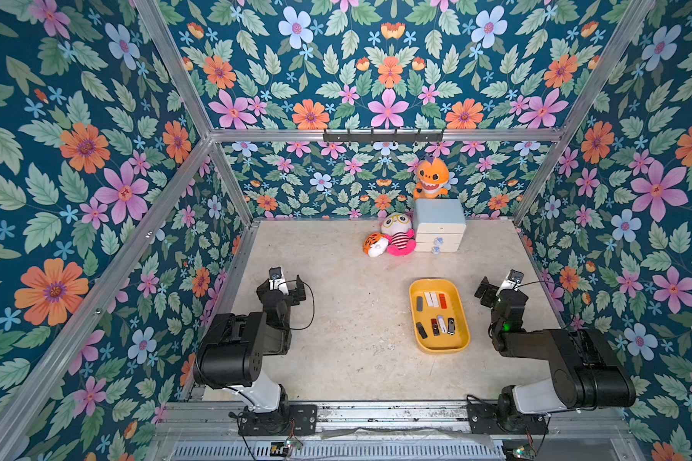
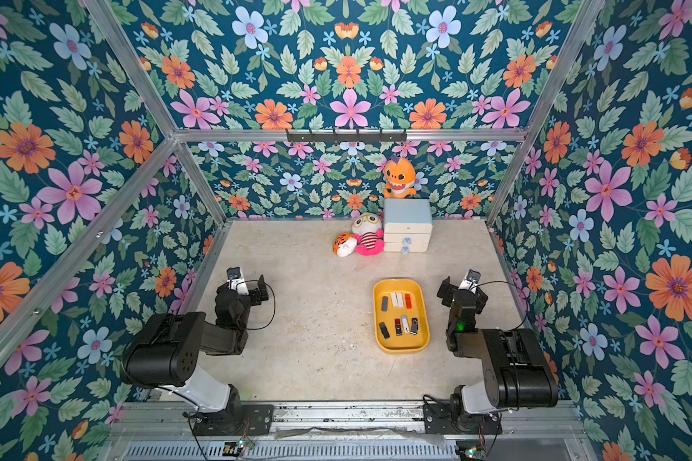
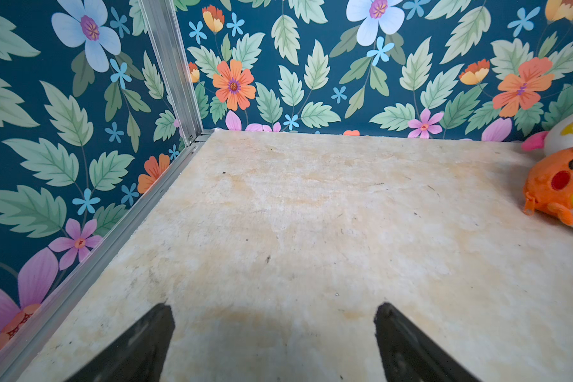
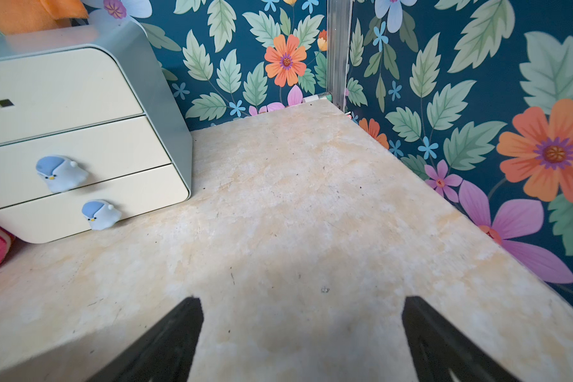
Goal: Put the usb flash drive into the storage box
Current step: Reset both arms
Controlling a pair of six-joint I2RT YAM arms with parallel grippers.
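The storage box (image 1: pixel 436 285) (image 2: pixel 400 285) is a shallow yellow tray on the beige tabletop, right of centre in both top views. Several usb flash drives lie inside it in two rows, among them a grey one (image 1: pixel 419 304), a red one (image 1: pixel 442 300) and a black one (image 1: pixel 421 330). My left gripper (image 1: pixel 283 287) (image 3: pixel 273 309) is raised at the table's left side, open and empty over bare tabletop. My right gripper (image 1: pixel 501 289) (image 4: pixel 302 301) sits just right of the tray, also open with nothing between its fingers. Neither wrist view shows the tray.
A pale blue-and-white drawer cabinet (image 1: pixel 440 225) (image 4: pixel 80 132) stands at the back with an orange plush (image 1: pixel 431 177) on top. A white-and-pink doll (image 1: pixel 398 235) and a tiger plush (image 1: pixel 374 244) (image 3: pixel 559 185) lie beside it. Floral walls and aluminium posts enclose the table.
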